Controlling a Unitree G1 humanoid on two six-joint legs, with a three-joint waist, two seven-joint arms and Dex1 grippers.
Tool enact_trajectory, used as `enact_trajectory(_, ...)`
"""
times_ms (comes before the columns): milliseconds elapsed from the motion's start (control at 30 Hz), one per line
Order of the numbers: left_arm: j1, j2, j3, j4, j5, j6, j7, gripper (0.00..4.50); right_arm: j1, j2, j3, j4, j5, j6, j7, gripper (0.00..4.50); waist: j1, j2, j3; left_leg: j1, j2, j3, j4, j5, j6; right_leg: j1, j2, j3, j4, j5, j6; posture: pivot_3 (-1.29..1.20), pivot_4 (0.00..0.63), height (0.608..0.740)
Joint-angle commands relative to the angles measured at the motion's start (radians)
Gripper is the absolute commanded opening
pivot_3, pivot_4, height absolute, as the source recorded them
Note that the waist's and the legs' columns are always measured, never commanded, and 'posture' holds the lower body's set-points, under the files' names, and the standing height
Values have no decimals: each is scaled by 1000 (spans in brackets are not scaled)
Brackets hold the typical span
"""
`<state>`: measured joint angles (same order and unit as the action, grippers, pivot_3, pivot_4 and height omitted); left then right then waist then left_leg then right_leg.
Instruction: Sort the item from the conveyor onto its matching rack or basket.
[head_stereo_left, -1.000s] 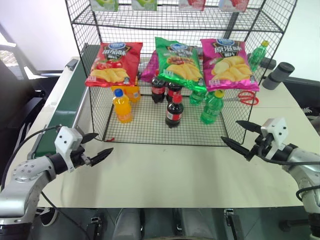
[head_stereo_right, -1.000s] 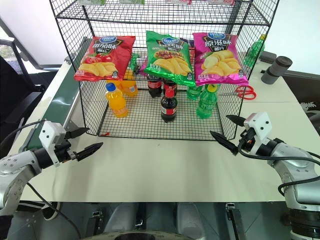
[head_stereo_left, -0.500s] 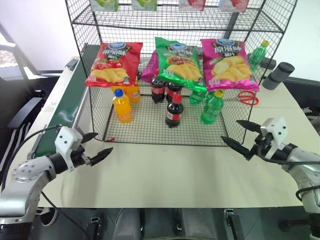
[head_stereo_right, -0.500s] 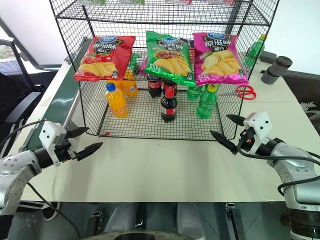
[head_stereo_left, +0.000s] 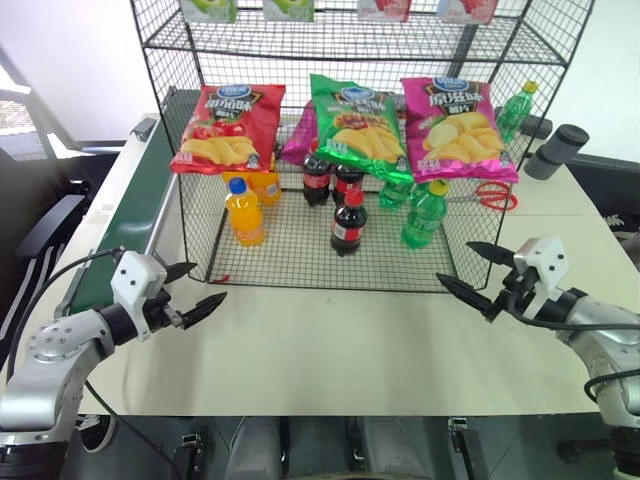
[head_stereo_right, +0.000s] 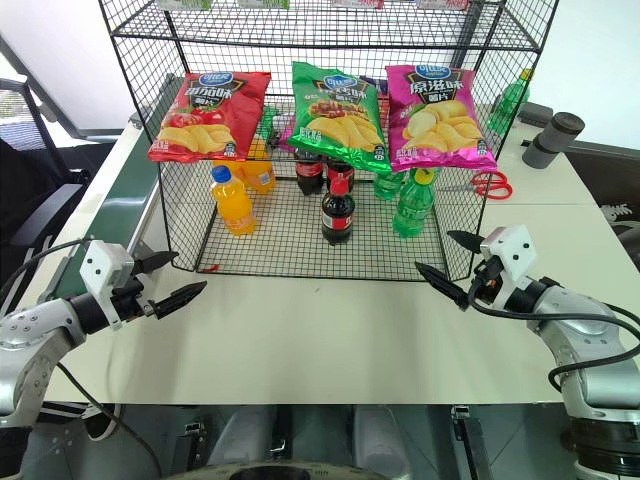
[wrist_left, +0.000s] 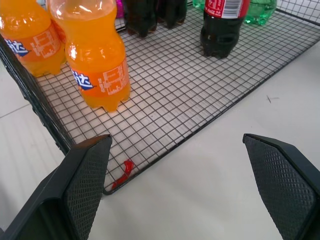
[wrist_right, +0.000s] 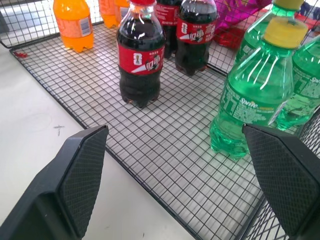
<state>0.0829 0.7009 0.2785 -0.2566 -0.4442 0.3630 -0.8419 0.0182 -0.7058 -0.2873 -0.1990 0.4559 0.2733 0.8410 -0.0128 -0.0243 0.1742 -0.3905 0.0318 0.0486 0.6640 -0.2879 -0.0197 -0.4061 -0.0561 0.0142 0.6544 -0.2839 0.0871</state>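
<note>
Left hand (head_stereo_left: 198, 285): it is hanging over the white surface (head_stereo_left: 340, 345) near the rack's front left corner, with its two black fingers spread wide and nothing between them
Right hand (head_stereo_left: 476, 272): it is waiting by the rack's front right corner, fingers wide apart too, gripping nothing
Cola bottle (head_stereo_left: 348, 223): it is standing upright on the wire floor of the black rack (head_stereo_left: 300, 255), near the front and about in the middle
Neighbours: an orange bottle (head_stereo_left: 244, 212) is standing off to its left and a green bottle (head_stereo_left: 424, 214) just to its right, with two more cola bottles (head_stereo_left: 331, 180) behind it
Belt (head_stereo_left: 125, 235): the part showing is carrying no bottle
What could go wrong: a hand reaching into the rack may bump the cola bottle and tip it into the green one, since they are standing close
Another worry: the chip bags (head_stereo_left: 347, 120) are hanging low over the front, so a hand going in high could catch on them
</note>
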Motion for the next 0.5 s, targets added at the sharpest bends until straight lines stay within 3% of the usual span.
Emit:
enact_trajectory(33,-6,-3,7,-9,4,-19,8,4500,-2,8,-12,27,-4,-55,21,4457,0,0,0,0,0,0,0,0,0,0,0,0,0,0,0,0,150,740)
enact_trajectory(500,-29,-18,5,16,12,-35,30,4500,-26,35,11,120,-34,-140,49,4457,-1,0,0,0,0,0,0,0,0,0,0,0,0,0,0,0,150,740)
